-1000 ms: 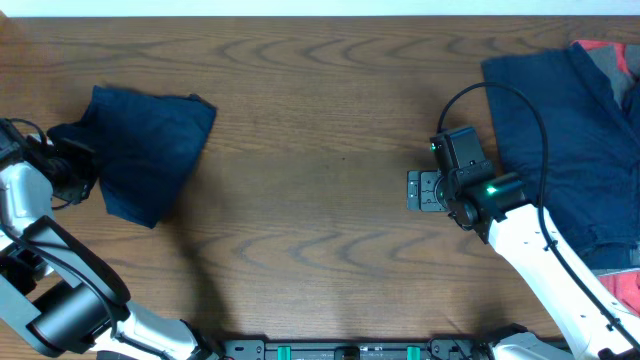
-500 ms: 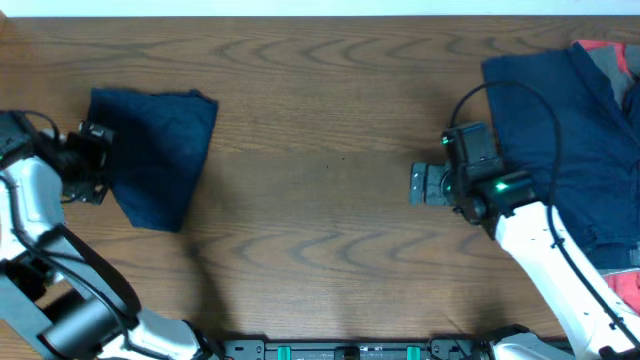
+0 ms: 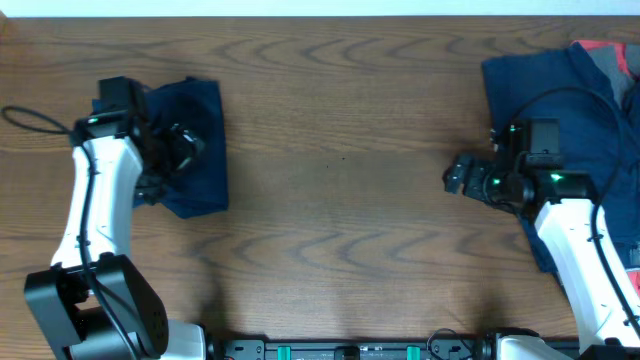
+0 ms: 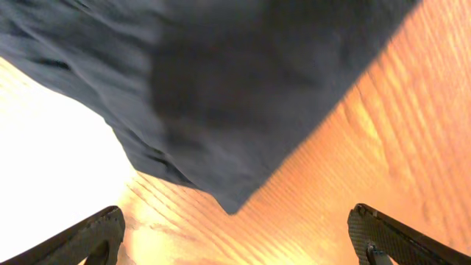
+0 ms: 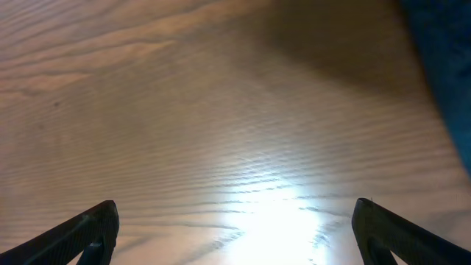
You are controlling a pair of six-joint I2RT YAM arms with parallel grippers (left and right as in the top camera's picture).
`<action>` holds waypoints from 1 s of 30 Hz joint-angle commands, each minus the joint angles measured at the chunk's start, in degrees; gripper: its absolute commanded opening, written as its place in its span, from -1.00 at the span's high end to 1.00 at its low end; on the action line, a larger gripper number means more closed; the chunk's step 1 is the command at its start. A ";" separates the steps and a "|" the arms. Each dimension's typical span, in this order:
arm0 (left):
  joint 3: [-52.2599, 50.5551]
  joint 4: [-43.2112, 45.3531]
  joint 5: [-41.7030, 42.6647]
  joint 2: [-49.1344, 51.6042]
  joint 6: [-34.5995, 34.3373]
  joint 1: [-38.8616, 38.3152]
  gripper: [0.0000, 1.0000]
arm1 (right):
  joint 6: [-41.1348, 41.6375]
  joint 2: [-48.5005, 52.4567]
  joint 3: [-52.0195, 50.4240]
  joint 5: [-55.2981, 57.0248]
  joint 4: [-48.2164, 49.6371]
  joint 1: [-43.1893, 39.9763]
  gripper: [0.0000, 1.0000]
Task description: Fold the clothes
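Note:
A folded dark navy garment (image 3: 205, 120) lies at the table's left, and its corner fills the top of the left wrist view (image 4: 221, 88). My left gripper (image 3: 185, 145) hovers over it, open, with nothing between its fingers (image 4: 96, 232). More navy clothes (image 3: 565, 90) lie spread in a heap at the right; a strip of them shows at the right wrist view's edge (image 5: 450, 66). My right gripper (image 3: 455, 178) stands open over bare wood just left of that heap, and holds nothing (image 5: 235, 235).
A red and grey cloth (image 3: 612, 55) lies on the heap at the far right corner. The brown wooden table (image 3: 340, 160) stretches bare between the two arms. The right arm's black cable (image 3: 500, 100) loops over the heap.
My left gripper has opened, let go of the folded garment and swung right over it; the garment shifted slightly right. The right gripper moved right toward the heap.

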 commanded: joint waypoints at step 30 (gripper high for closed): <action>-0.94 11.72 -4.17 11.26 19.71 -19.85 -0.96 | -4.68 -0.70 0.74 -0.46 -15.50 -6.21 -0.99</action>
